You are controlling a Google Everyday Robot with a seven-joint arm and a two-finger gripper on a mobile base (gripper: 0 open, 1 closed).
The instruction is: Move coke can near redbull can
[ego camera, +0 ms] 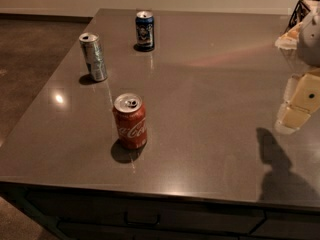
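Nearest your camera runs the front edge of the dark grey counter (210,134), and just below it you can make out a drawer front with a handle (142,217).

On the front left part of the counter stands the coke can (130,122), upright, with its white script turned toward you and its silver top in view. A small shadow pools at its base on the near left side.

Behind it and to the left you have the redbull can (93,57), slim and silver-grey, also standing. The two are well apart, with bare counter between them. Further back, to the right of the redbull can and near the far edge, sits a dark blue can (144,30) with a white emblem.

Your hand (300,104) is at the right edge of the view, a cream-coloured shape well above the counter and partly cut off by the frame. It is fully open. All three cans stand free of it, and it is well apart from the coke can.

Above it a grey rounded part of the arm (311,39) shows, and behind that a dark wire basket (299,11) in the far right corner. A dark shadow (276,171) lies on the counter's front right.
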